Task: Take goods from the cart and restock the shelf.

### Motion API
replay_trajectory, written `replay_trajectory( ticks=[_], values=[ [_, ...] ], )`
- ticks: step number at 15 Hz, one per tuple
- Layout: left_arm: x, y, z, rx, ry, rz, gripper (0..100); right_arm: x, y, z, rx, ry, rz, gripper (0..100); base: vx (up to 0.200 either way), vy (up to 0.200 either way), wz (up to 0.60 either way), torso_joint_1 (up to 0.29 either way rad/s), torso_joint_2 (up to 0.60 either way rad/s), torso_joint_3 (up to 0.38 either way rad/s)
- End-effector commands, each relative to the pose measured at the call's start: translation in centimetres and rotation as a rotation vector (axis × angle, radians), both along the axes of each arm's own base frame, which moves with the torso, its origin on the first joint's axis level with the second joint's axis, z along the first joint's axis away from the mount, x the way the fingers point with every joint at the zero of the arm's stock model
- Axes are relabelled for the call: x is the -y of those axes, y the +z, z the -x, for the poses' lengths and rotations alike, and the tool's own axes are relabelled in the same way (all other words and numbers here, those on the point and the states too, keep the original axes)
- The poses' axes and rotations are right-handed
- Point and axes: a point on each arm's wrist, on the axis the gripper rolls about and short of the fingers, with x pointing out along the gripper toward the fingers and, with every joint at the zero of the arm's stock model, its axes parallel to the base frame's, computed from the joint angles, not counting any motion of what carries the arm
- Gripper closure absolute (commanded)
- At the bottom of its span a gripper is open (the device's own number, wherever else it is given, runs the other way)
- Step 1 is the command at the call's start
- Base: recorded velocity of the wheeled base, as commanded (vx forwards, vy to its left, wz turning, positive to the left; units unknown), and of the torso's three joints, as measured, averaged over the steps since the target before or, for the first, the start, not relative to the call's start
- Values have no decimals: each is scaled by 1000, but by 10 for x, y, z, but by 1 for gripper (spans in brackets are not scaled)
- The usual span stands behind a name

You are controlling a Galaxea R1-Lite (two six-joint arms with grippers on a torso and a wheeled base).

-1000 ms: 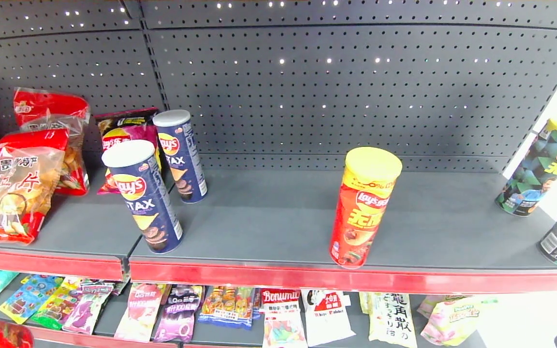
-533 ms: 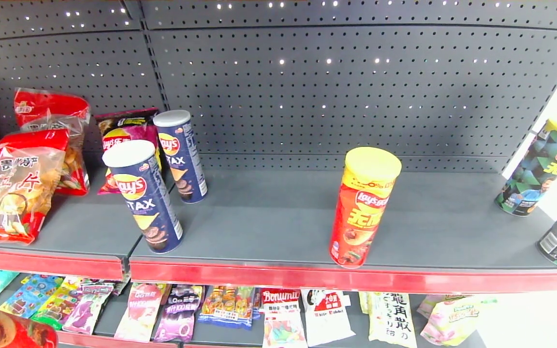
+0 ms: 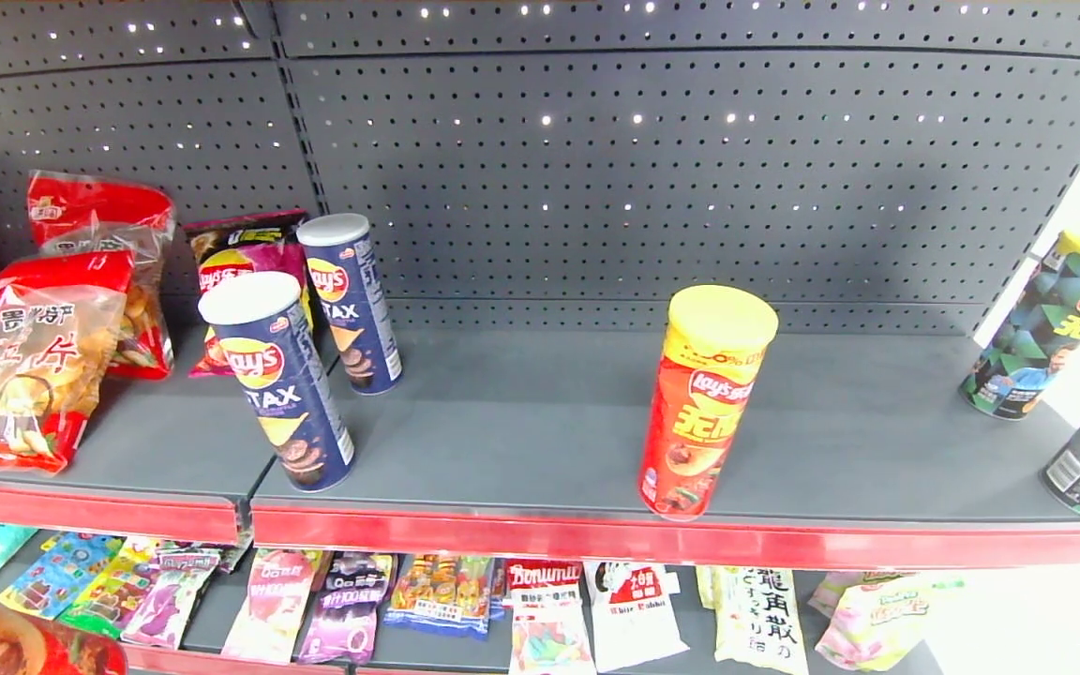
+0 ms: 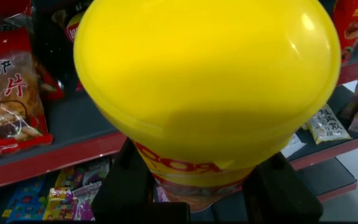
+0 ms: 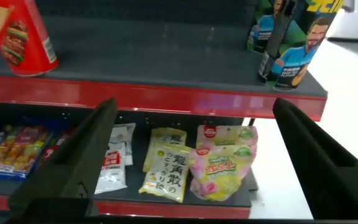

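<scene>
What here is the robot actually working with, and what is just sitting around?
In the job: yellow-lidded can in the left gripper; grey shelf being restocked; matching red can standing there.
Lying about: blue cans; red snack bags; sweet packets below.

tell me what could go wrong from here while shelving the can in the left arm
1. The yellow-lidded red cardboard chip can sits below the shelf's red front lip; lifting it could clip that lip.
2. Set down near the front blue cylindrical chip can, it might topple it.
</scene>
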Motion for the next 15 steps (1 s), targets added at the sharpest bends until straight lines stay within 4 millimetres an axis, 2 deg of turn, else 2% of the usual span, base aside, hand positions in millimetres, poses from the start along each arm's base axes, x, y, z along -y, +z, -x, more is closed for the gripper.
replay_trajectory(
  ticks=[1,4,6,13,15],
  values=[
    [1,0,2,6,-40,4,100,-1,-2,0,-4,52,-15,0,0,0,0,0,0,0],
    [1,-1,1,-1,-32,5,100,-1,-2,0,-11,59,-18,0,0,0,0,0,0,0],
    [0,-4,1,-6,-21,3,100,-1,-2,0,-2,28,-97,0,0,0,0,0,0,0],
    [0,-5,2,-4,-15,3,100,-1,-2,0,-6,46,-97,0,0,0,0,0,0,0],
    [0,-5,1,-6,-11,2,100,-1,-2,0,-6,49,-97,0,0,0,-600,2,5,0]
  ],
)
